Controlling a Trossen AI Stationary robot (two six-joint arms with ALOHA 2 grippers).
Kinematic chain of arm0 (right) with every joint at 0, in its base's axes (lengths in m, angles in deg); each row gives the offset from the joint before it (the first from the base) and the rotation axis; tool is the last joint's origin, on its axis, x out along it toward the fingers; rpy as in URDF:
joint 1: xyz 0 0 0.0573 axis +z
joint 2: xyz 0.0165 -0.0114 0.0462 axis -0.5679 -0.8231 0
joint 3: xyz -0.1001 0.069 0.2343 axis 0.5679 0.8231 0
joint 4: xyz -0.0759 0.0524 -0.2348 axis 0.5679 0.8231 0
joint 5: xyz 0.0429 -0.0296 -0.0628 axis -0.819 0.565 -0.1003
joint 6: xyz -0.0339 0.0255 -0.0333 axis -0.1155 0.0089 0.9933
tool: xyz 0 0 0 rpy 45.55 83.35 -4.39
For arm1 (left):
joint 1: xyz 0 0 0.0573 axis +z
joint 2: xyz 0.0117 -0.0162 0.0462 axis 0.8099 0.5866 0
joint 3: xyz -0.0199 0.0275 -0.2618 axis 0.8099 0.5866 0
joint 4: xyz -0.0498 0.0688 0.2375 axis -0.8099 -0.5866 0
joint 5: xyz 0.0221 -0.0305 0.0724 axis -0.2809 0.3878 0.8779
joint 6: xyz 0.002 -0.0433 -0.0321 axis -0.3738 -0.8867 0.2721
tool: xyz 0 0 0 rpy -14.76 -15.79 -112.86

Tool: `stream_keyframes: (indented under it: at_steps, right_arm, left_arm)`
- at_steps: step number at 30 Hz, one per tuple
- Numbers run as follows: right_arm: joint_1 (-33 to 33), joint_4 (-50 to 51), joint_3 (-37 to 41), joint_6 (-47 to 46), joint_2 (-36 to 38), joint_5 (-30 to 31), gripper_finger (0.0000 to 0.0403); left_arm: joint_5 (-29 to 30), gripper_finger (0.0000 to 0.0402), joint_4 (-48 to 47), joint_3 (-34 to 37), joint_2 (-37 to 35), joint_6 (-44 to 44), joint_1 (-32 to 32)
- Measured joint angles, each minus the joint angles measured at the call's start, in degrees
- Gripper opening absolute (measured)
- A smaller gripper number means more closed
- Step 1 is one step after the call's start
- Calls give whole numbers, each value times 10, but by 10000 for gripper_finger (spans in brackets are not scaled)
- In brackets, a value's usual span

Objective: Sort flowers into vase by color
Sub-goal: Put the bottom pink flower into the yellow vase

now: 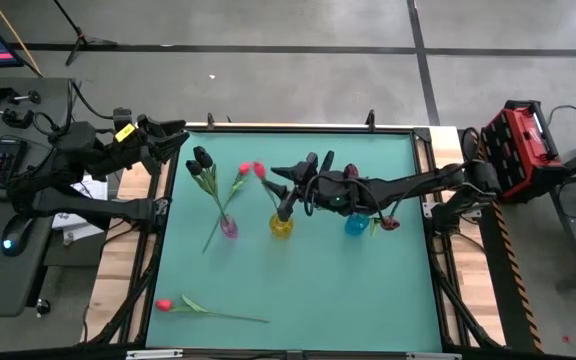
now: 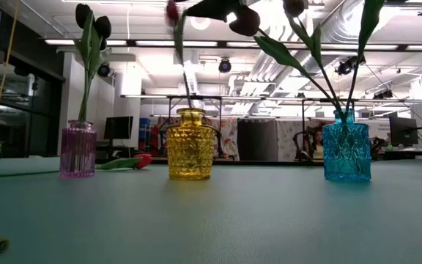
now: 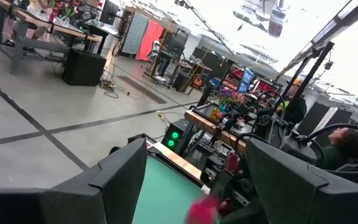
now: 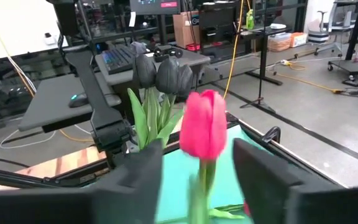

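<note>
**Right hand at yellow vase, fingers parted**

High: right hand [image 1: 286,185] over yellow glass vase [image 1: 281,226], red-pink tulip [image 1: 259,170] beside it; left hand [image 1: 173,140] at bench [image 1: 308,290] corner, partly open, empty.

Low: dark tulips in pink vase [image 2: 77,149] and blue vase [image 2: 346,152].

Right wrist: tulip stands between spread fingers [image 4: 135,177]; contact unclear.

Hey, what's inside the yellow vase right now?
The yellow vase holds one red-pink tulip, its stem between the right end effector fingers. The patterned glass hides the stem's lower end.
</note>
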Motion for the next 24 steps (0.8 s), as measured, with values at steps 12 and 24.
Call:
stream_keyframes:
  at_steps: [12,24]
  right_arm:
    - [-3,0,0,0,32,4,328]
    - [-33,0,0,14,126,6,325]
  left_arm:
    - [0,262,1,0,0,-3,0]
    - [-213,260,76,-1,54,-86,-14]
